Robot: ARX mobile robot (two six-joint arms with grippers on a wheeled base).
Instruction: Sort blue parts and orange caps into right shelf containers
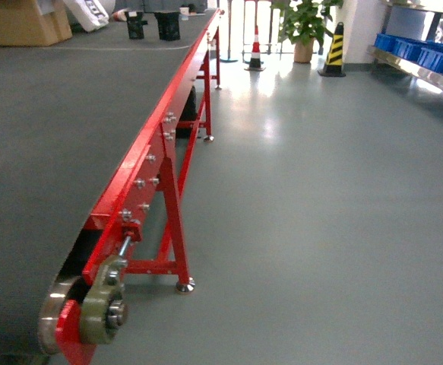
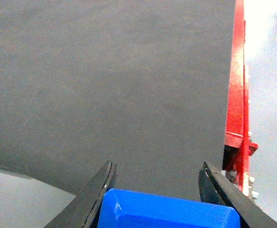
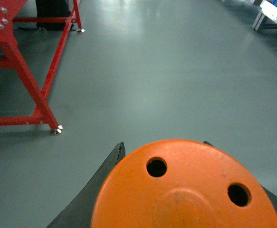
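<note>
Grey-green polished floor (image 1: 312, 213), open between a conveyor on the left and the shelf far right. Conveyor: dark grey belt (image 1: 61, 129), red frame (image 1: 168, 144), end roller near the camera. Boxes and dark items sit at its far end; cones and a potted plant (image 1: 305, 23) stand beyond.

Left gripper (image 2: 157, 199) is clamped on a blue part (image 2: 169, 211), held over the belt near its red edge. Right gripper (image 3: 186, 190) grips an orange cap (image 3: 186, 190), holed top facing the lens, above bare floor.

Shelf (image 1: 422, 65) with blue crates (image 1: 426, 49) stands well apart, upper right.

Judgement: both pickups done; travel to shelf and both drops remain.
</note>
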